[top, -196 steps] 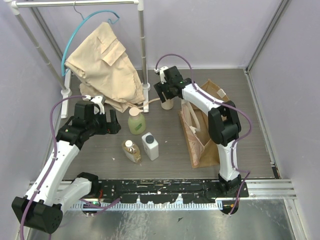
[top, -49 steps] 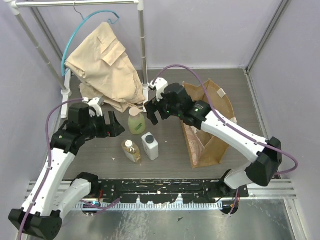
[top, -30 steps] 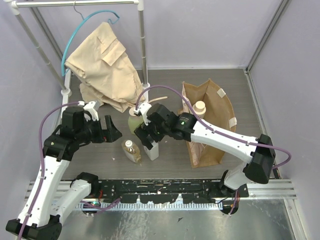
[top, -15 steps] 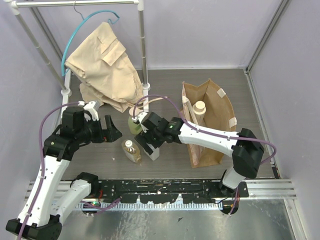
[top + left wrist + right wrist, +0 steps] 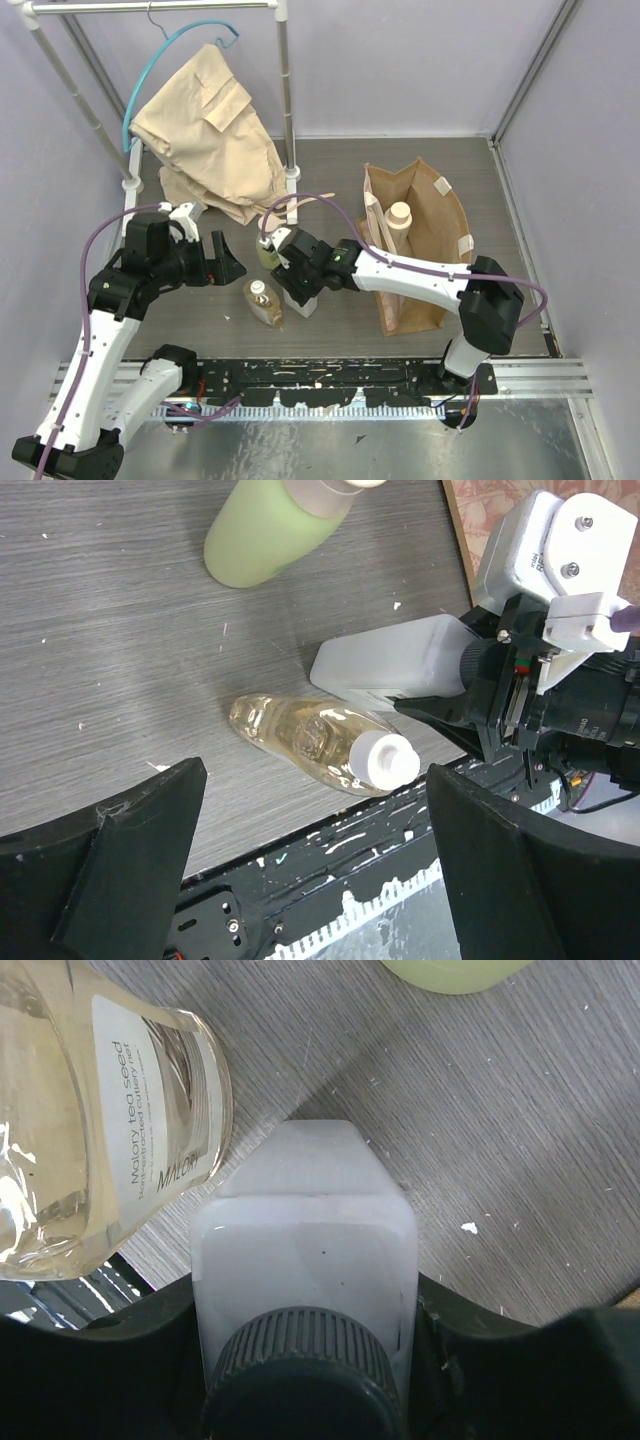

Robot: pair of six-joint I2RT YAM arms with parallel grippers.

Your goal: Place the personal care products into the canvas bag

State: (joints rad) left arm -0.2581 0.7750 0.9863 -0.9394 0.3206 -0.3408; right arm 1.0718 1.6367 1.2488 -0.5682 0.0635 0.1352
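Observation:
The white rectangular bottle (image 5: 303,291) with a black cap (image 5: 305,1372) stands on the table. My right gripper (image 5: 297,277) is shut on it, with a finger pressed against each side (image 5: 305,1295). The amber bottle (image 5: 264,301) with a white cap (image 5: 385,759) stands just left of it. The green-yellow bottle (image 5: 266,251) stands behind, partly hidden by the right gripper. The cream round-capped bottle (image 5: 399,215) sits inside the tan canvas bag (image 5: 443,215). My left gripper (image 5: 226,262) is open and empty, left of the bottles and above the table (image 5: 310,875).
A beige garment (image 5: 208,130) hangs on a blue hanger from a white rack (image 5: 286,90) at the back left. Pale lavender walls close in the table on the left, back and right. The black base rail (image 5: 320,380) runs along the near edge.
The right arm swung from the bag, where the cream bottle now rests, left and down to the white bottle and closed on it. The left gripper shifted slightly.

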